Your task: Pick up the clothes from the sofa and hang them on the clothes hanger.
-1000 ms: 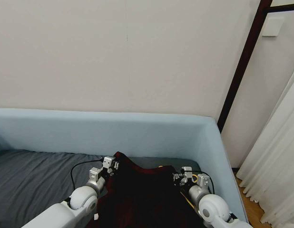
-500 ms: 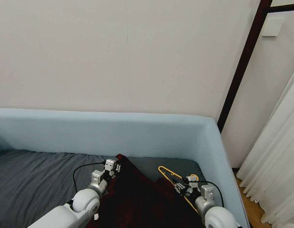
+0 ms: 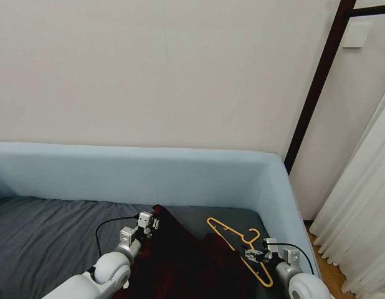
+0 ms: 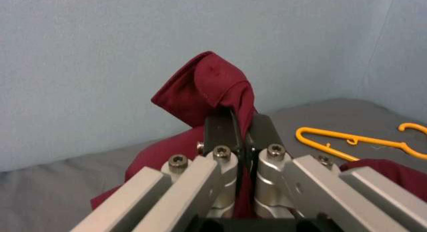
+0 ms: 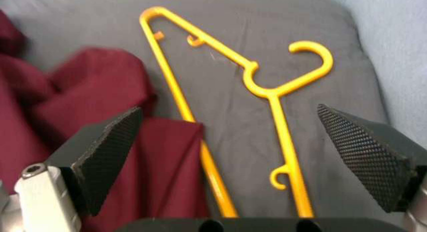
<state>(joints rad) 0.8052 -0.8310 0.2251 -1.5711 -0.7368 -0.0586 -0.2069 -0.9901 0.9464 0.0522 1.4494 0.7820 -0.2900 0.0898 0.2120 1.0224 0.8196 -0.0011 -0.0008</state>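
The right tool (image 3: 255, 254) stands wide open and empty, low over the yellow hanger (image 5: 267, 91), which lies flat on the grey sofa seat (image 3: 43, 237) against the edge of the dark red garment (image 3: 186, 265). Farther in, the left tool (image 4: 243, 127) is clamped tight on a raised fold of that garment, before the pale blue backrest (image 3: 180, 174).

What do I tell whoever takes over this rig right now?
Left gripper: shut on the garment, a fold lifted above the sofa seat.
Right gripper: open, above the hanger.
Hanger: flat on the seat near the sofa's right end, beside the garment.
Done: garment gripped.
Left: pick up the hanger, put the garment on it.
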